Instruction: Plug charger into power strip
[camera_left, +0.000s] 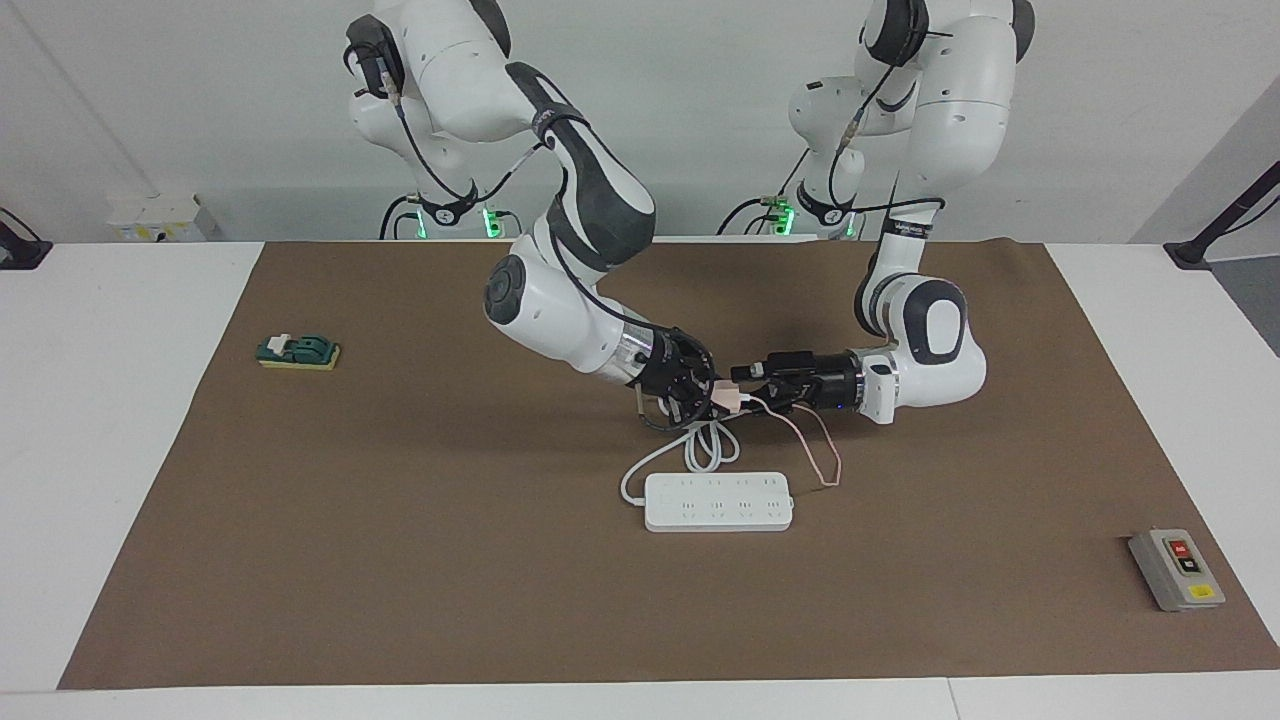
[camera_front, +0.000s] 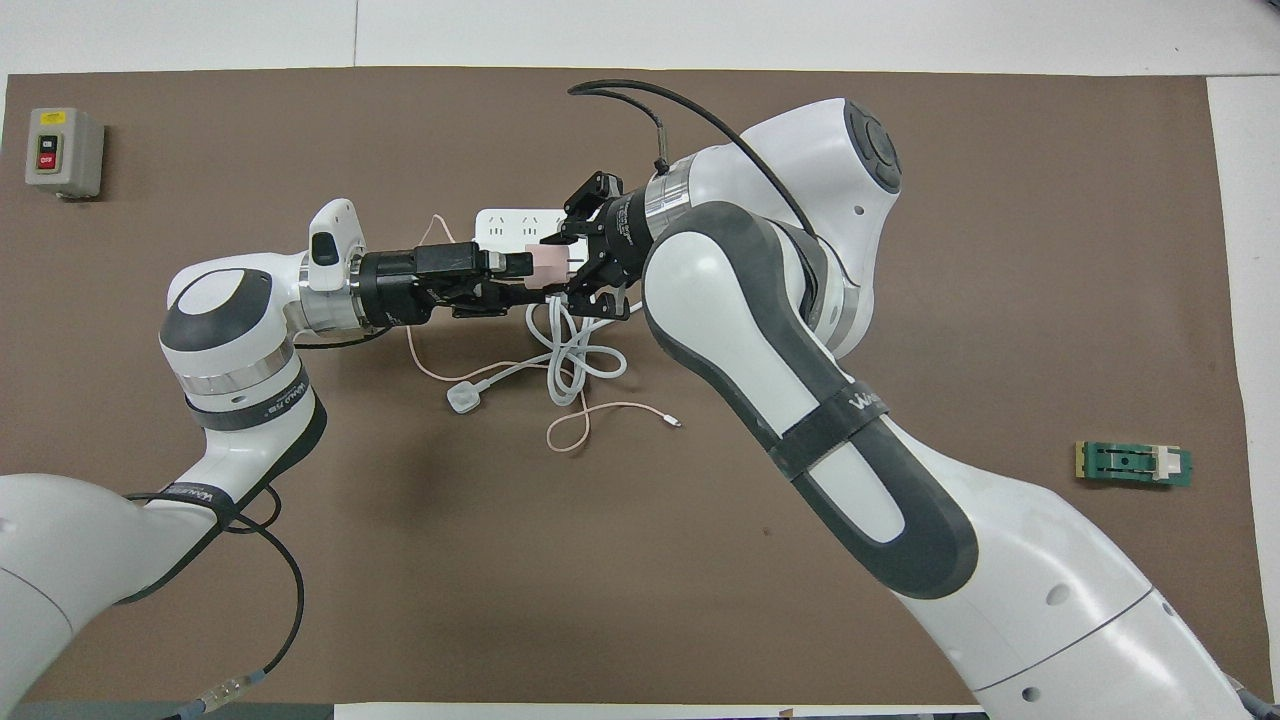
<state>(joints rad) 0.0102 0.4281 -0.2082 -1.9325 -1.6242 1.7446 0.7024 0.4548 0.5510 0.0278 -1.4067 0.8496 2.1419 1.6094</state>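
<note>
Above the power strip (camera_left: 718, 502), the right gripper's jaws pinch the charger (camera_left: 728, 397) while the left's close in on it.

No legible text on anything

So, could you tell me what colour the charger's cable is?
Pale pink, like the charger itself; clearest in the overhead view.

The pale pink charger (camera_left: 728, 397) is hanging mid-frame above the table, its thin cable trailing down; the white power strip (camera_left: 718, 501) is lying flat just below centre.
</note>
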